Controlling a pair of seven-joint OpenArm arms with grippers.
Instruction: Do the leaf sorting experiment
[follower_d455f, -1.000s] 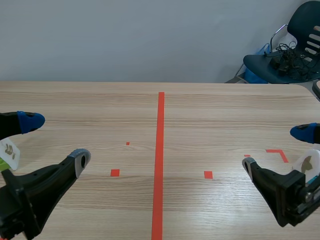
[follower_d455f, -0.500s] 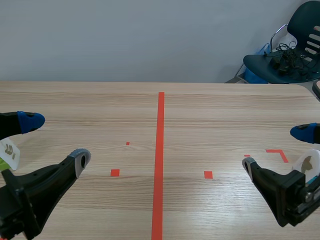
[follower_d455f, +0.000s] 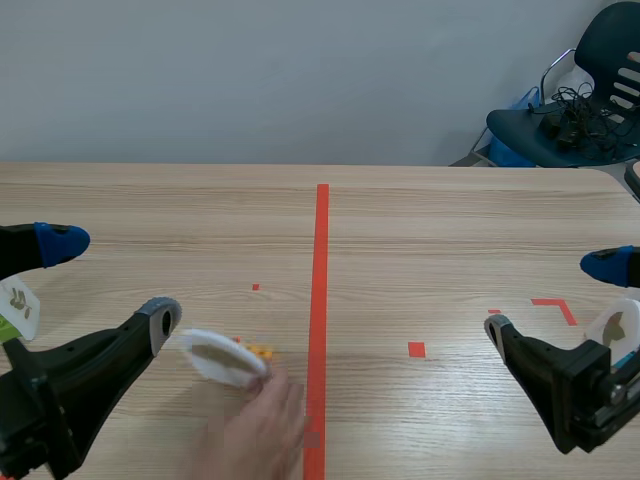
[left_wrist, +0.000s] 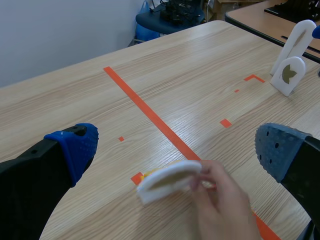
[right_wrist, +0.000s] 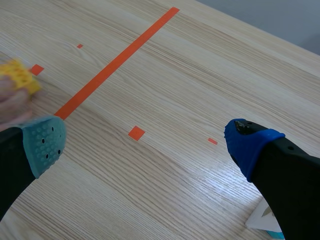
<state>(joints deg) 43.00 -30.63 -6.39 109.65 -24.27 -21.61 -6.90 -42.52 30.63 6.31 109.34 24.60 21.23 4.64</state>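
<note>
Left end effector (follower_d455f: 110, 278) is spread wide and holds nothing. Right end effector (follower_d455f: 554, 298) is also wide and holds nothing. Both sit well above the surface (follower_d455f: 420, 230), well apart, one on each side of the tape line (follower_d455f: 321, 260).

A person's hand (follower_d455f: 255, 435) comes in from the near edge, just left of the tape line, and pinches a white disc (follower_d455f: 222, 357) with a brownish face. The disc is tilted. It sits just beside the left end effector's inner fingertip, on the tape-line side. In the left wrist view it is ahead of the end effector, between the two fingers. I can't tell whether it touches the surface.

A yellow bit (follower_d455f: 260, 351) sits right by the disc, at the fingers. The disc is well apart from the right end effector.

White left stand (follower_d455f: 18, 305) is by the left end effector. White right stand (follower_d455f: 612, 328) is by the right one.
</note>
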